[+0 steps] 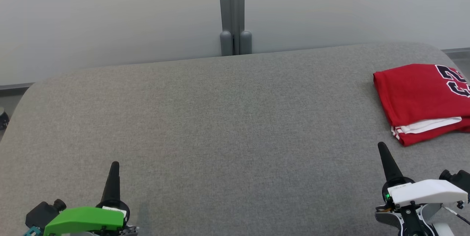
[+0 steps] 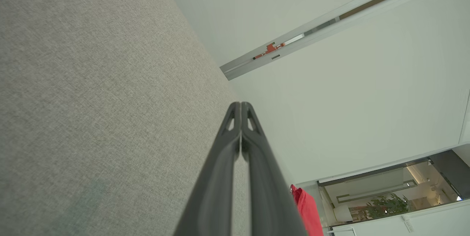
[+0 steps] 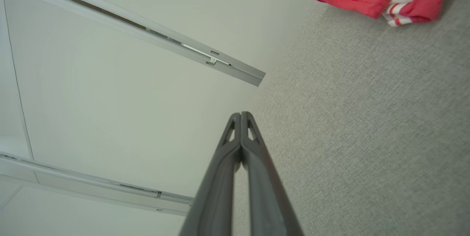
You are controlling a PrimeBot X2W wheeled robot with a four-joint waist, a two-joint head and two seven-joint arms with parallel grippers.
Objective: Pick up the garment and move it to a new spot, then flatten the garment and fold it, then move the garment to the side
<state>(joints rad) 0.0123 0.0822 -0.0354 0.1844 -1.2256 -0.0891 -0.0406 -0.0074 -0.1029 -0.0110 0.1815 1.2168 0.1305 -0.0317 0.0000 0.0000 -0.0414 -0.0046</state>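
Before me spreads a grey fabric surface (image 1: 220, 126), with pale wall panels (image 1: 110, 19) past its far edge, joined by a grey post (image 1: 232, 12).

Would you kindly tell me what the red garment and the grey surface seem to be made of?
The red garment looks like a matte jersey knit, judging by its stitched hem and folds. The grey surface seems a woven, matte upholstery fabric; a heathered weave shows.

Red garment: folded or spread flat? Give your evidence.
Folded. The red garment forms a compact block, with stacked layers and white trim visible along its near edge.
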